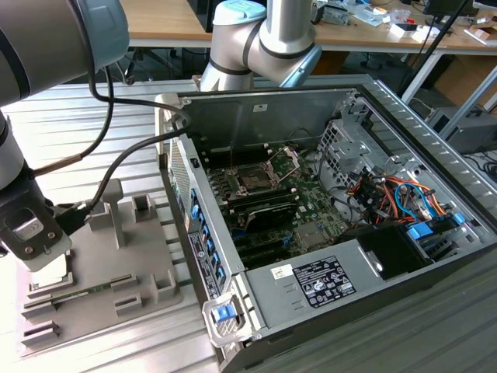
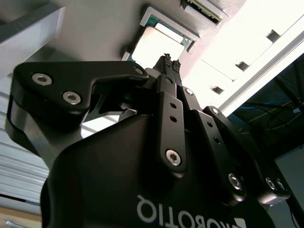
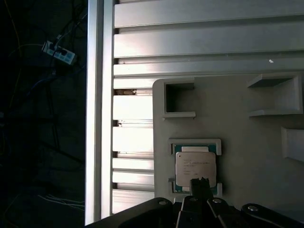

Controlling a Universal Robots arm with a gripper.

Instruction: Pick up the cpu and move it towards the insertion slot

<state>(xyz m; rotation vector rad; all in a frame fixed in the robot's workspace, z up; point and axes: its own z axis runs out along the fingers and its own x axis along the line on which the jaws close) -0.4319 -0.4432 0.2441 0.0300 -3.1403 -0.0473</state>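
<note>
Black two-finger gripper [image 3: 202, 182] points down at the cpu [image 3: 195, 167], its jaws drawn narrow so that the tips almost meet, with nothing clasped between them. In the first wrist view the tips sit over one edge of the chip's pale silver top; whether they touch it cannot be told. The cpu lies flat in a shallow square recess of the grey tray [image 3: 237, 137], a thin green border showing around the metal lid. In the second wrist view, which looks along the gripper [image 2: 171, 61] from behind, the same chip [image 2: 154, 45] shows just past the tips, seated in its recess. In the exterior view the arm [image 1: 46, 47] reaches down over the tray [image 1: 147, 260] at the exterior view's left, on a ribbed aluminium table [image 1: 93, 109]. Well apart, at the exterior view's right, an open computer case [image 1: 256, 116] lies on its side, and the insertion slot [image 1: 255, 179] sits on the board inside, a dark square in a silver frame.
</note>
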